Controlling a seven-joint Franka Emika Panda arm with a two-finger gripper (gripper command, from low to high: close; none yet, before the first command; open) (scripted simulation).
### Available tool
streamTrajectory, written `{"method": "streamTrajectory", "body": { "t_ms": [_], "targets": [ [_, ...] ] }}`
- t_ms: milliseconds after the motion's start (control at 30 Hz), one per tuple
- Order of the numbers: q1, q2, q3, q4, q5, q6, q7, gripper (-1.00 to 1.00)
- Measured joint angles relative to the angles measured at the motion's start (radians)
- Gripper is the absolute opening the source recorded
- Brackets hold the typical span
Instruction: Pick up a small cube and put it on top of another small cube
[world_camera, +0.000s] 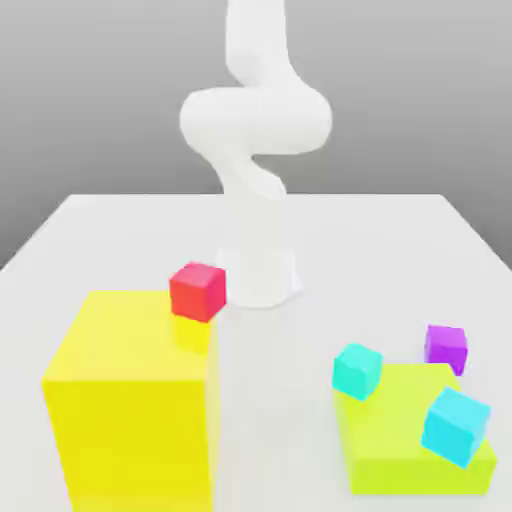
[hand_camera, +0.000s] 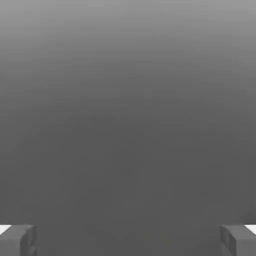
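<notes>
The pincer (hand_camera: 128, 240) stands wide open and holds nothing — its two grey fingertips (hand_camera: 17, 240) sit far apart. The small purple cube (world_camera: 446, 347) rests on the white surface (world_camera: 120, 235), touching the far edge of the low yellow-green block (world_camera: 400, 450), near a cyan cube (world_camera: 357, 370).

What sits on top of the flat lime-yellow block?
Two cyan cubes: one at its far corner, one tilted near its right edge. The flat block hides the table beneath.
</notes>
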Motion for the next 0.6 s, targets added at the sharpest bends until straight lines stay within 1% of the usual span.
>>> {"method": "streamTrajectory", "body": {
  "t_ms": [233, 600],
  "targets": [
    [0.154, 0.128, -0.007, -0.076, -0.038, 0.081, -0.287, 0.00],
    [0.379, 0.325, -0.021, -0.193, -0.070, 0.204, -0.745, 0.00]
  ]
}}
